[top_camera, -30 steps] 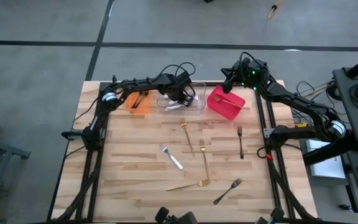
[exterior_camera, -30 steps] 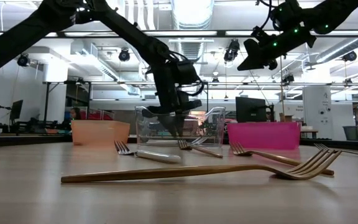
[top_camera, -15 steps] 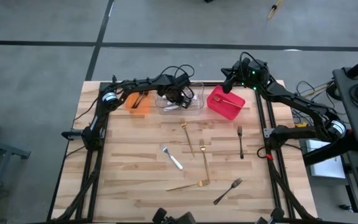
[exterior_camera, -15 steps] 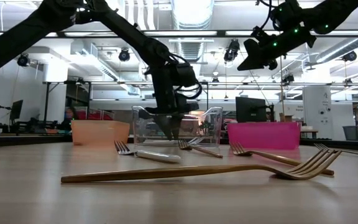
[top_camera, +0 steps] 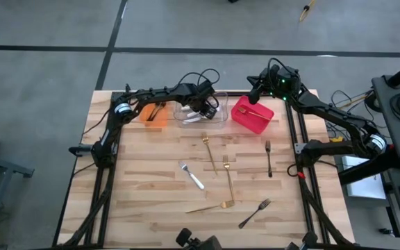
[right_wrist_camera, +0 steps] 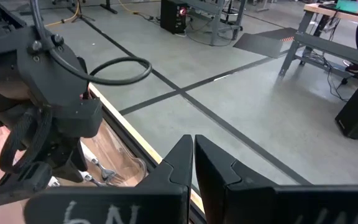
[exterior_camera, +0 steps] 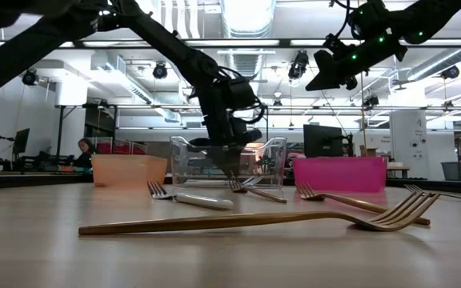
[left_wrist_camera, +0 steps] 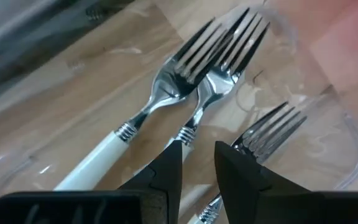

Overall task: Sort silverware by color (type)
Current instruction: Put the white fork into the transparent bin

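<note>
My left gripper (top_camera: 205,108) hangs low in the clear bin (top_camera: 219,119), narrowly open and empty. In the left wrist view (left_wrist_camera: 198,163) its fingertips stand just above three silver forks with white handles (left_wrist_camera: 166,93) that lie flat on the bin's floor. My right gripper (top_camera: 255,87) is shut and waits high above the table's far edge, behind the red bin (top_camera: 251,115). On the table lie two gold forks (top_camera: 207,150) (top_camera: 227,178), a gold utensil (top_camera: 211,206), a silver-white fork (top_camera: 192,175) and two black forks (top_camera: 268,158) (top_camera: 254,213).
An orange bin (top_camera: 153,113) at the far left holds dark utensils. The red bin holds a gold fork (top_camera: 257,111). The three bins stand in a row along the far edge. The loose pieces lie spread over the table's middle and near right.
My left gripper has swung a little inside the clear bin, first toward the table's left, then back toward its right, at about the same height. My right arm has kept still.
</note>
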Robot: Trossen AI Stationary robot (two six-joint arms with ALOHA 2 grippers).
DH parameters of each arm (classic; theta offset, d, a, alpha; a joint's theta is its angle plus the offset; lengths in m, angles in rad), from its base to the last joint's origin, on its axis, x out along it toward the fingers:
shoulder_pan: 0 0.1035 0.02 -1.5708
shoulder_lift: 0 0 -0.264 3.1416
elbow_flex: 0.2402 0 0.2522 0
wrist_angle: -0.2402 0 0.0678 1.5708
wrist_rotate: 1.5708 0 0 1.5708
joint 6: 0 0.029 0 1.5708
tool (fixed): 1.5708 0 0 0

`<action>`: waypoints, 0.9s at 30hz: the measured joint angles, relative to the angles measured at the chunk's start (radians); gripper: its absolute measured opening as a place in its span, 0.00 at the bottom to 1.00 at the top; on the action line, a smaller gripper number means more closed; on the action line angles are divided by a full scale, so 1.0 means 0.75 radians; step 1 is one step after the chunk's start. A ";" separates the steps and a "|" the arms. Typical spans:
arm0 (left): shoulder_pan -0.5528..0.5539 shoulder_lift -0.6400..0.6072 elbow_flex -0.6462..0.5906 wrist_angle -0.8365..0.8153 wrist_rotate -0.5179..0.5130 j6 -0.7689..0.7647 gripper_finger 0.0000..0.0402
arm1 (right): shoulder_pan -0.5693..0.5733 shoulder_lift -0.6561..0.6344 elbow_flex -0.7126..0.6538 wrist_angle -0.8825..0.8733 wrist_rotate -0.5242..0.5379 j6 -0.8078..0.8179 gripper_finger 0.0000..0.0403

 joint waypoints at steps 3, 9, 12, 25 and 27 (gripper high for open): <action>0.000 0.000 0.000 -0.011 -0.001 0.013 0.19 | 0.000 0.000 0.000 0.000 0.000 -0.003 0.02; 0.000 0.000 -0.019 -0.060 -0.001 0.015 0.19 | 0.000 0.000 0.000 0.000 0.000 -0.004 0.02; 0.000 0.000 -0.019 -0.079 -0.001 0.015 0.19 | 0.000 0.000 0.000 0.000 0.000 -0.001 0.02; 0.000 -0.001 0.008 -0.226 0.003 0.084 0.19 | 0.000 0.000 0.000 -0.001 0.000 -0.001 0.02; -0.001 -0.001 0.008 -0.234 0.004 0.111 0.19 | 0.000 0.000 0.000 0.000 0.000 0.000 0.02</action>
